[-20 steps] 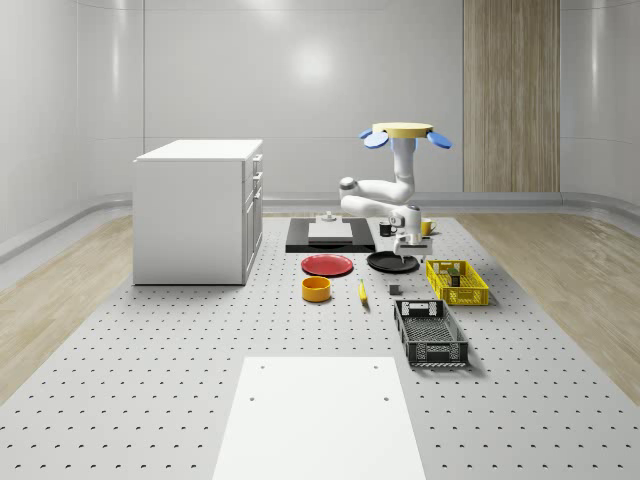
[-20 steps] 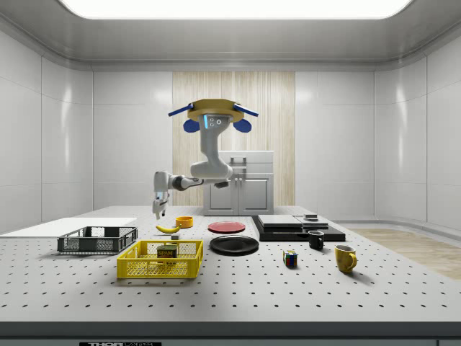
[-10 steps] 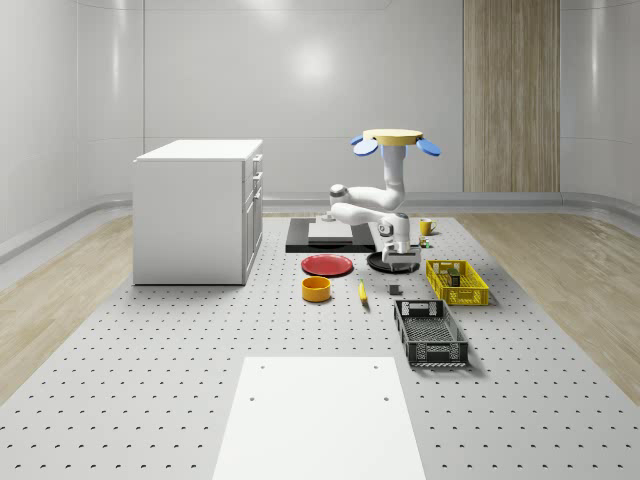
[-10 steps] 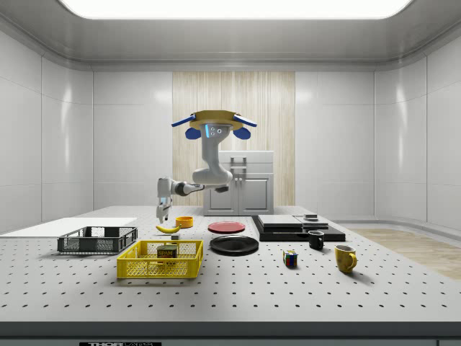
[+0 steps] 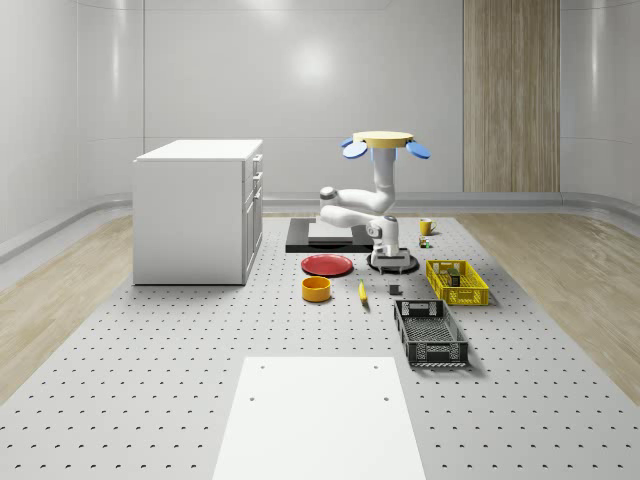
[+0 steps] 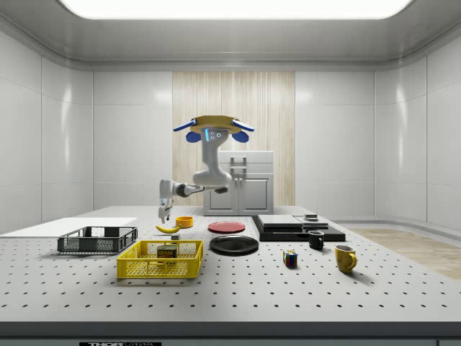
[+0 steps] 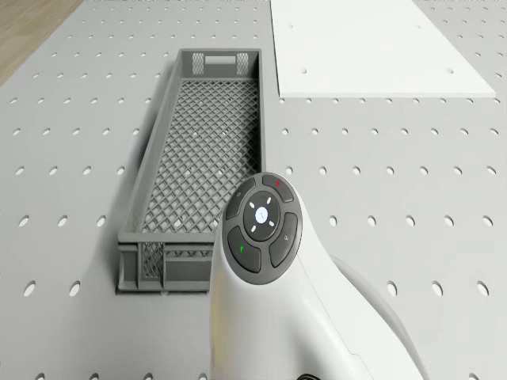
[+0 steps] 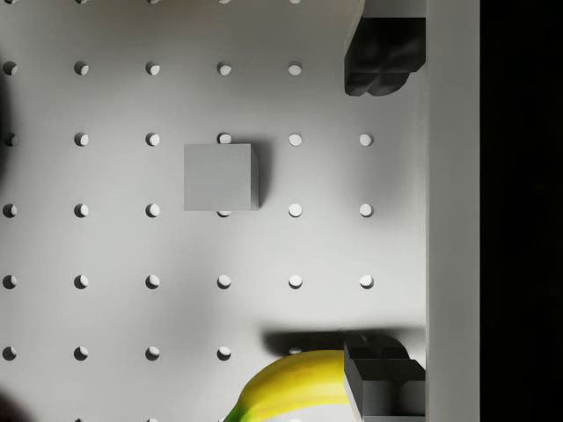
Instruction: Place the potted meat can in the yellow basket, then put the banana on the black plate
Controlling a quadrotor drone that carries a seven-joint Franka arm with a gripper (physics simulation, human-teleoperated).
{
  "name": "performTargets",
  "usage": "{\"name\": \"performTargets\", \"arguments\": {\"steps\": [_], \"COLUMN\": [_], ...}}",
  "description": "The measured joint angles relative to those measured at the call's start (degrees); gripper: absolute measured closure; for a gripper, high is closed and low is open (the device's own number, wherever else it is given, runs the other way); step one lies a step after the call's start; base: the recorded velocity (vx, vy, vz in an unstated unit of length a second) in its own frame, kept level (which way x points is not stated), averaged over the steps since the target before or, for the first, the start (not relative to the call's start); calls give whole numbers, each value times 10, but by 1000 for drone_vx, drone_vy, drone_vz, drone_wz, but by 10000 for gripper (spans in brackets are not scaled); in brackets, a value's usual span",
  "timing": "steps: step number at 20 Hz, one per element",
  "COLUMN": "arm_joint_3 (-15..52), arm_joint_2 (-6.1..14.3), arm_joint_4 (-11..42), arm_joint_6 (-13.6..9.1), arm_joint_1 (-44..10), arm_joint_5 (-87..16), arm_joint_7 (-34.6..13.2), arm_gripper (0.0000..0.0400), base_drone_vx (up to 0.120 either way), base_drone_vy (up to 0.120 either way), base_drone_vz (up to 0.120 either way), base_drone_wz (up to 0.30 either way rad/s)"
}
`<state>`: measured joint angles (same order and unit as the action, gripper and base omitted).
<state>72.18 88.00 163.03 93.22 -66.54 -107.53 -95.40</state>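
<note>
The banana (image 5: 362,291) (image 6: 168,228) lies on the table between the orange bowl and a small grey cube. The potted meat can (image 6: 167,253) (image 5: 452,272) sits inside the yellow basket (image 5: 458,283) (image 6: 160,260). The black plate (image 6: 233,245) (image 5: 393,264) lies bare beside the basket. The drone (image 5: 379,143) (image 6: 213,128) hovers above the plates. Its arm reaches down, so my gripper (image 6: 165,215) (image 5: 388,256) hangs just above the banana. In the wrist view my gripper (image 8: 384,215) is open, with the banana (image 8: 295,387) at one fingertip (image 8: 383,378) and nothing between the fingers.
A dark grey basket (image 5: 430,332) (image 7: 198,150) stands nearest the white sheet (image 7: 372,47). A grey cube (image 8: 220,177) (image 5: 394,290) lies near the banana. A red plate (image 5: 327,265), an orange bowl (image 5: 316,289), mugs (image 6: 345,258) and a white cabinet (image 5: 198,210) stand around.
The drone and arm have shifted toward the whole-scene view's left. My gripper has moved a little further from the yellow basket and sunk slightly, to just above the banana.
</note>
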Motion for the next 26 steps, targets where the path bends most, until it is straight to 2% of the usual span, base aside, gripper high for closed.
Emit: {"name": "performTargets", "arguments": {"steps": [4, 15, 21, 26], "arm_joint_3": [0, 0, 0, -2], "arm_joint_2": [0, 0, 0, 0], "arm_joint_4": [0, 0, 0, -1], "arm_joint_6": [0, 0, 0, 1], "arm_joint_1": [0, 0, 0, 0], "arm_joint_5": [0, 0, 0, -2], "arm_joint_7": [0, 0, 0, 0], "arm_gripper": [0, 0, 0, 0], "base_drone_vx": [30, 0, 0, 0], "base_drone_vy": [-120, -120, -120, 0], "base_drone_vz": [-10, -120, 0, 0], "base_drone_wz": [0, 0, 0, 0]}}
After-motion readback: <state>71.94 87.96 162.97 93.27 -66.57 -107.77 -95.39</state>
